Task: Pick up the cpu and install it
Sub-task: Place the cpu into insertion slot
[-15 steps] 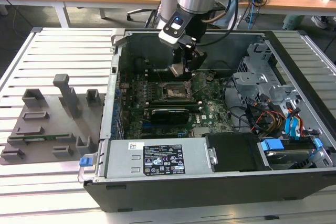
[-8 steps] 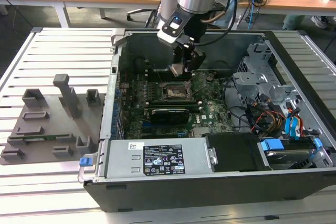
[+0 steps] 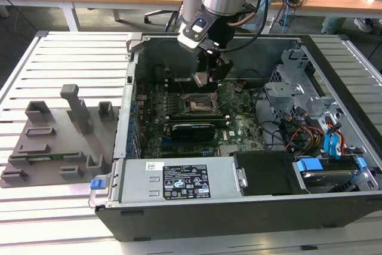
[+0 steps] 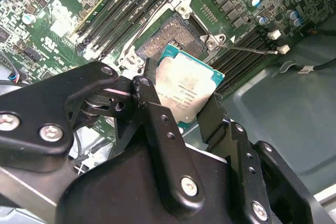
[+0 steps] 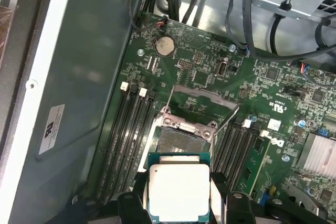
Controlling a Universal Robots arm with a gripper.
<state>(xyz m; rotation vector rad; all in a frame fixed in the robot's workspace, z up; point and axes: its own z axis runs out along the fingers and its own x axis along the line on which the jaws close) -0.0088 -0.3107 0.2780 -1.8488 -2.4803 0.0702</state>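
The cpu (image 3: 200,79), a flat square chip with a silver-grey top, hangs tilted inside the open computer case with my gripper (image 3: 207,74) shut on it. In both wrist views the black fingers (image 4: 153,109) press on two opposite edges of the cpu (image 4: 186,90). Just under and ahead of the cpu (image 5: 179,190) lies the open motherboard socket (image 5: 181,139), its metal load frame (image 5: 202,100) swung up. The cpu is above the board and apart from the socket (image 3: 199,104).
The case wall (image 3: 132,58) and drive cage (image 3: 298,88) flank the motherboard. Memory slots (image 5: 128,140) run along both sides of the socket. The power supply (image 3: 179,180) and bundled cables (image 3: 310,135) fill the case front. A grey tray (image 3: 54,141) with upright blocks lies at the exterior view's left.
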